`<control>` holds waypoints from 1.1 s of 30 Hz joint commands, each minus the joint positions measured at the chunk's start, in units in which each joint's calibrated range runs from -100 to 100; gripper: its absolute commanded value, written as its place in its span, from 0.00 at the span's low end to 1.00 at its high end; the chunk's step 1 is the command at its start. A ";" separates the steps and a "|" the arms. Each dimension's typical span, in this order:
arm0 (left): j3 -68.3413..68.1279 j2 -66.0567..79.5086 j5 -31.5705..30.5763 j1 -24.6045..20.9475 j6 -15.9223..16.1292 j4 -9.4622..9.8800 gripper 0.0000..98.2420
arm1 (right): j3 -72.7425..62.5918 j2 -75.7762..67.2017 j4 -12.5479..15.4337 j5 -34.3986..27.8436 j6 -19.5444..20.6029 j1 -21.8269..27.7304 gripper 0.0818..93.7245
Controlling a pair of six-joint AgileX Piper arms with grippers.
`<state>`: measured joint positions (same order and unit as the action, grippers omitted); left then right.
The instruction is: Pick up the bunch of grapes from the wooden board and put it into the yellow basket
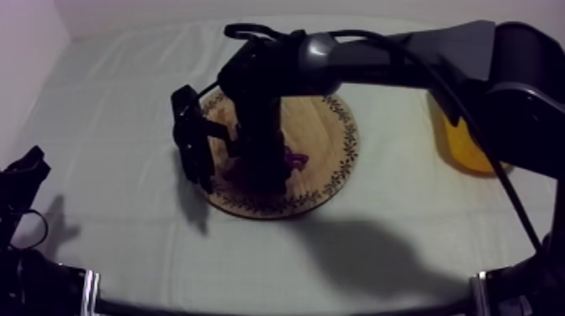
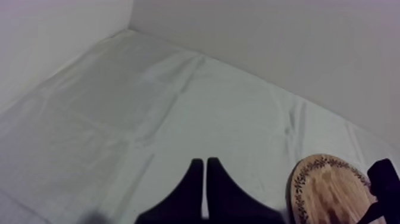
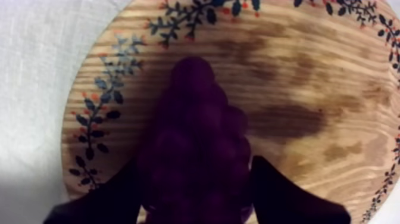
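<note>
A purple bunch of grapes (image 3: pixel 193 131) lies on the round wooden board (image 3: pixel 309 89), inside its patterned rim. My right gripper (image 3: pixel 195 199) has its two black fingers on both sides of the bunch, not yet shut on it. From above, the right arm reaches in from the upper right and covers most of the grapes (image 1: pixel 295 159) on the board (image 1: pixel 328 134); the right gripper (image 1: pixel 265 172) points down there. The yellow basket (image 1: pixel 462 143) stands at the right, partly hidden by the arm. My left gripper (image 1: pixel 25 168) rests low at the left, its fingers (image 2: pixel 205 170) together, shut on nothing.
Grey-white cloth covers the table, with open room left of and in front of the board. The left wrist view catches the board's edge (image 2: pixel 324 190) and part of the right arm (image 2: pixel 386 184) beside it. A pale wall rises behind the table.
</note>
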<state>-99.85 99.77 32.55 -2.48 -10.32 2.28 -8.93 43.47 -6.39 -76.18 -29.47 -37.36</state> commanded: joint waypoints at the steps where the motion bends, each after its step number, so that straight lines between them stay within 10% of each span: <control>1: -0.04 -0.03 0.03 -0.01 -0.01 -0.01 0.00 | 0.09 -0.14 -0.07 0.01 0.08 -0.01 0.36; 33: -0.04 -0.03 0.03 -0.01 -0.01 -0.01 0.00 | -2.54 -28.94 2.32 -12.08 2.61 1.21 0.36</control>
<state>-99.85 99.77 32.55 -2.48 -10.32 2.28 -11.91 15.59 -3.89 -88.23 -27.50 -36.22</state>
